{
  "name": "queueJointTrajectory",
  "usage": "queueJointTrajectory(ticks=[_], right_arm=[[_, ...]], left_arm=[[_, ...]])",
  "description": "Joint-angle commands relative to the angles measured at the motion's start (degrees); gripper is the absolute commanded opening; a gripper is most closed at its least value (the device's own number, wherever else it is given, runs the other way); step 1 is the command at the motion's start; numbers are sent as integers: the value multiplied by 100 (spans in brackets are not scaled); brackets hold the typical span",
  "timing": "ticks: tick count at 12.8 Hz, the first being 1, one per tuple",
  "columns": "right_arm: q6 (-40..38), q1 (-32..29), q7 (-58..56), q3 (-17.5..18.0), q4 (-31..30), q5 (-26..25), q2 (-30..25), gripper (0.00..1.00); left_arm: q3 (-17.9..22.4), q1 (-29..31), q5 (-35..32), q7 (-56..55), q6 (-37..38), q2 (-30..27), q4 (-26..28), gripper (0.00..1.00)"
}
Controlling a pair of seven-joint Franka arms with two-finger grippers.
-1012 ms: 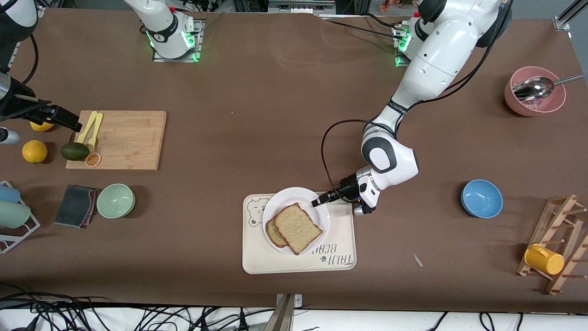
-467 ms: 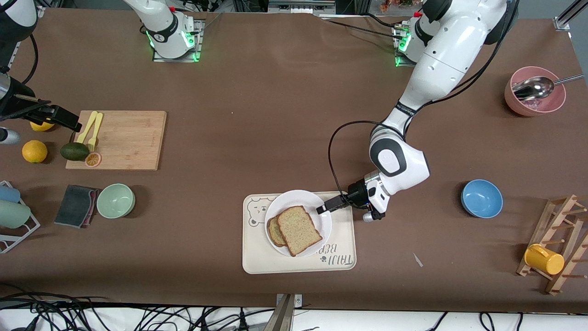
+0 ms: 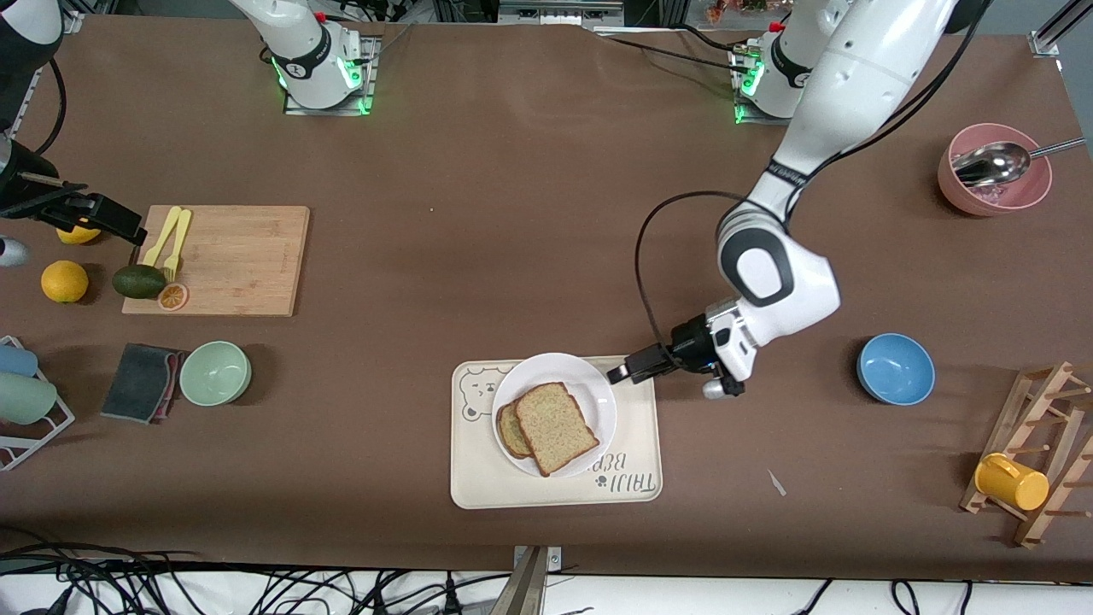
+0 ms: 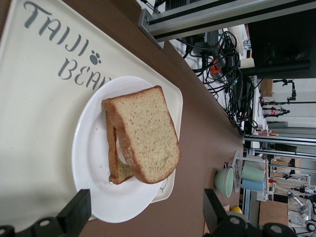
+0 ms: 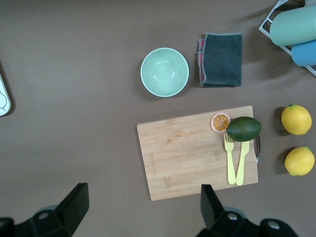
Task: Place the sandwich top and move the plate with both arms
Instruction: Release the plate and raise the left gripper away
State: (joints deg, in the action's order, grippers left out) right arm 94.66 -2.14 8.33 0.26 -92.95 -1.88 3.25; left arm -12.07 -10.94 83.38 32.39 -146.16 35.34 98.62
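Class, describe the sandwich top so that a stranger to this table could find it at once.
Find the beige bear-print tray near the table's front edge; a white plate sits on it. The sandwich top is the lighter speckled slice lying uppermost, overlapping the darker slice beneath.

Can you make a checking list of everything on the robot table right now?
Surface: brown table.
Job's things: bread on sandwich, on plate, on tray.
Clutter: board, fork, knife, avocado, lemons, cloth, green bowl, blue bowl, pink bowl with spoon, yellow cup on rack.
Grippers: left gripper open, over tray beside plate; right gripper open, waiting over board.
Cables: bundle along table edge.
Surroundings: shelving, equipment and cables.
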Motion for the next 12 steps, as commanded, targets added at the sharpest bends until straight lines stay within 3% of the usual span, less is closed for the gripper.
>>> queueJointTrajectory(ticks=[1,3,6,7,10,12], right_arm=[[-159,-24,-33,9,110,12,-8,100],[-159,-24,-33,0,102,21,-8,100],[-159,-24,-50,0,102,12,-8,100],[-159,-24,-112,0,102,3,0,100],[-185,-23,-164,18,102,-49,1,100],[-238,-24,-497,9,110,12,-8,100]], left_arm=[[-42,311,-593,-39,140,-1062,1208,99],[-42,565,-777,-48,359,-1546,1658,99],[-42,943,-1847,-275,710,-2135,2212,99],[-33,1119,-2277,-607,1121,-2311,2240,99],[-50,1664,-4533,-1872,2151,-2847,2144,99],[-42,1779,-5302,-2454,2424,-3094,2135,99]])
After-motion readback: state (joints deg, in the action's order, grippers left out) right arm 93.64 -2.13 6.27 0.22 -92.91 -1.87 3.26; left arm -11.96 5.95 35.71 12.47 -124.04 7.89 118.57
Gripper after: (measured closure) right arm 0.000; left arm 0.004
